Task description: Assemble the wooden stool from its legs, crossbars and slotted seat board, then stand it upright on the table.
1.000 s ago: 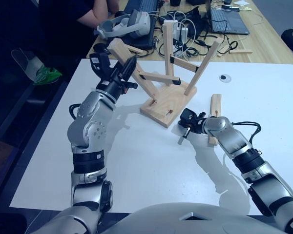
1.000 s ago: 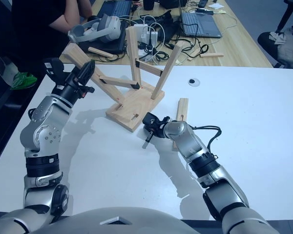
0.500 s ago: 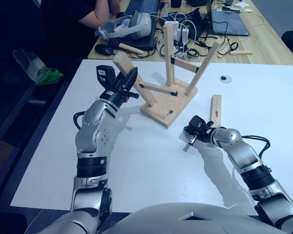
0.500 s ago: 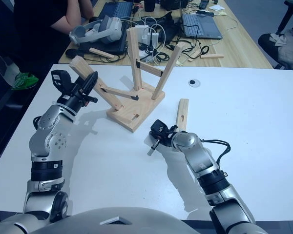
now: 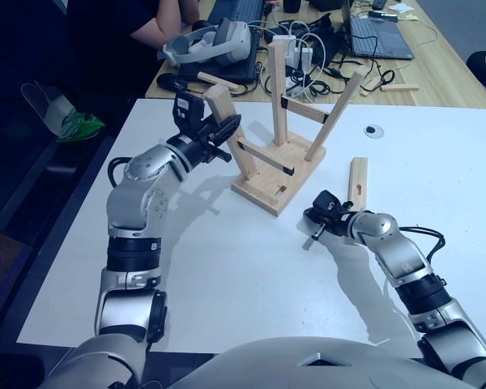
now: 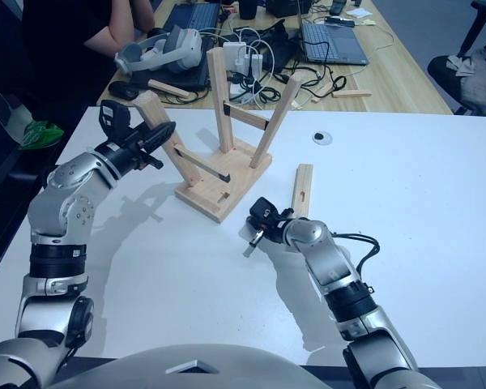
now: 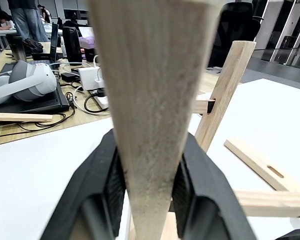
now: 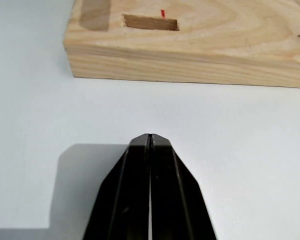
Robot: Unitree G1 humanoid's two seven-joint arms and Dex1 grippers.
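Observation:
The stool stands upside down: its slotted seat board (image 5: 269, 193) lies on the white table with three legs pointing up, the back two joined by a crossbar, the left one's crossbar free at one end. My left gripper (image 5: 213, 130) is shut on the upper end of the leftmost leg (image 5: 236, 139), which leans left; in the left wrist view this leg (image 7: 150, 100) sits between the black fingers (image 7: 102, 190). A loose leg (image 5: 357, 182) lies flat to the right of the board. My right gripper (image 5: 308, 238) is shut and empty, low over the table just in front of the board's corner (image 8: 215, 55), near an empty slot (image 8: 150, 22).
A small black disc (image 5: 373, 129) lies on the table at the back right. Behind the table stands a wooden desk with a headset (image 5: 211, 42), laptops, cables and spare wooden sticks (image 5: 398, 86). The table's front half is bare white surface.
My left arm swung the held leg from a strong leftward lean to a steeper stand over the board. The right gripper drew back slightly from the board, then stayed put.

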